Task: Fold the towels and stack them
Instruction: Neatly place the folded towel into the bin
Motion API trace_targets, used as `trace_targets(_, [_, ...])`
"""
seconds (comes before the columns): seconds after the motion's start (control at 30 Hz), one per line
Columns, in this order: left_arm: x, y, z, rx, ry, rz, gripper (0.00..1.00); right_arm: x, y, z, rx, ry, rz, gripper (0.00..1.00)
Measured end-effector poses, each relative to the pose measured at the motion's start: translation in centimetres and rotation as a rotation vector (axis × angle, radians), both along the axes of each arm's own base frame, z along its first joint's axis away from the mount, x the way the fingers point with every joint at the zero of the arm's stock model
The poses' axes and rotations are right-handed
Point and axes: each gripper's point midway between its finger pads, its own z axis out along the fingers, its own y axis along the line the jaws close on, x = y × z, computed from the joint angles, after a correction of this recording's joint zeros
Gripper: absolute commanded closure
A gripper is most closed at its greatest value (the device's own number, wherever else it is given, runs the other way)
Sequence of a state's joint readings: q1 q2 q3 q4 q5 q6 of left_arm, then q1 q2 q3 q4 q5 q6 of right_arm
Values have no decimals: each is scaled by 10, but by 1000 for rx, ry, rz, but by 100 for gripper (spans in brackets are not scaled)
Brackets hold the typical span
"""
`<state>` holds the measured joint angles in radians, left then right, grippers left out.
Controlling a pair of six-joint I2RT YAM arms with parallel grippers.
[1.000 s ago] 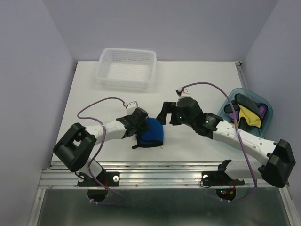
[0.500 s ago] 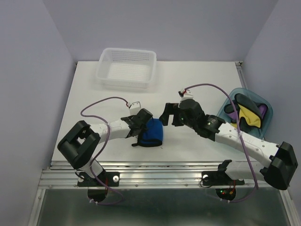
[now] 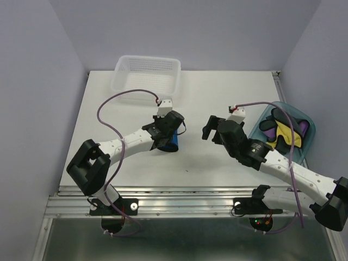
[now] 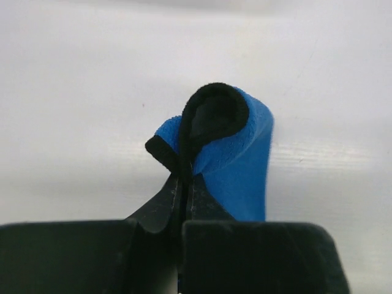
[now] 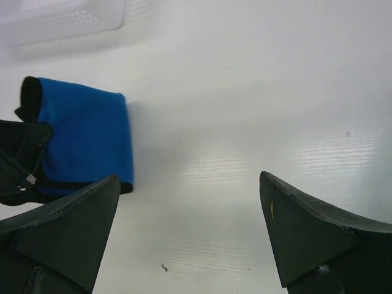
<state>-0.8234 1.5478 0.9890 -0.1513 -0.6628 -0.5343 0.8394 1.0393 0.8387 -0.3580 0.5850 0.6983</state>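
Observation:
A bright blue towel [image 3: 171, 143] with a black hem, folded into a small bundle, hangs in my left gripper [image 3: 165, 135] near the table's middle. The left wrist view shows that gripper [image 4: 182, 179] shut on the towel's [image 4: 244, 164] black-edged fold, the cloth looping up past the fingertips. My right gripper [image 3: 210, 128] stands open to the right of the towel, apart from it, with nothing between its fingers [image 5: 73, 214]. The right wrist view has the blue towel [image 5: 86, 131] at its left. More towels, yellow [image 3: 287, 135], black [image 3: 279, 116] and purple [image 3: 305, 128], lie in a heap at the right.
The heap of towels sits in a translucent blue tub [image 3: 297, 110] at the table's right edge. A white mesh basket [image 3: 147, 77] stands at the back left, with its corner [image 5: 61, 21] in the right wrist view. Walls close in on both sides.
My left gripper has shut on the blue towel and carried it away from the front edge, toward the back. The right arm has drawn back to the right, still open.

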Motion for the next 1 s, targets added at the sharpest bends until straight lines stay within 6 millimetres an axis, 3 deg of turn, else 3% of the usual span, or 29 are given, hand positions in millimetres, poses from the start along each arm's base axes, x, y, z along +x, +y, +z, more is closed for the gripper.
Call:
trace_targets(0.3, [58,-17,106,116,-232,-134,100,4,-30,0,-68,-57,-120,0])
trace_targets(0.47, [118,1,154,136,-313,-153,100,8,-35,-6,-113,-56,-149,0])
trace_targets(0.6, [158,9,175,169,-349,-175,100,11,-36,-14,-147,-43,-163,0])
trace_targets(0.77, [195,-3,192,183,-391,-232,100,14,-37,-19,-175,-42,-180,0])
trace_targets(0.9, [227,-13,193,176,-406,-259,100,17,-39,-24,-201,-40,-195,0])
trace_targets(1.0, [251,-14,183,174,-394,-259,100,18,-40,-26,-216,-38,-200,0])
